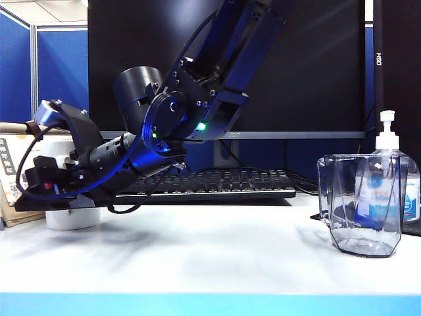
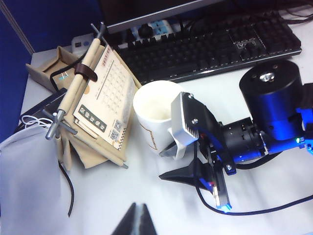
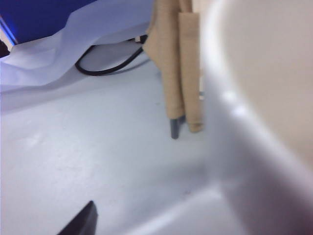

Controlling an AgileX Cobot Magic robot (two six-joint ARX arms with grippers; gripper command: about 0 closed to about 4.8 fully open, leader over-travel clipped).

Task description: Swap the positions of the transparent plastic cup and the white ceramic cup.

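The big white bench [image 1: 217, 257] is smooth and flat. A black monitor [image 1: 296, 59] and a black keyboard [image 1: 223, 184] with many small keys stand at its back.

The right arm [image 1: 197, 99] is black and shiny with round joints. It reaches across to the left side of the exterior view. Its right gripper [image 2: 183, 149] is at the white ceramic cup [image 2: 156, 115]. One dark finger [image 2: 183, 122] is at the cup's handle and the other dark finger is above the bench, with a gap between them. The fingers stand apart, and I cannot tell if they press the cup.

The white ceramic cup is tall, round and smooth. It stands upright at the left end of the bench, just beside a tan cloth calendar [image 2: 100, 93] on wooden sticks. Both wrist views show the calendar and the inside of the cup.

The transparent plastic cup [image 1: 360, 204] is see-through grey with flat angled sides. It stands at the right end, well apart from the white cup, in front of a clear pump bottle [image 1: 395, 178]. Only the exterior view shows it.

The left gripper [image 2: 136, 221] is above the bench near the white cup, with its dark tips pinched together, holding nothing.
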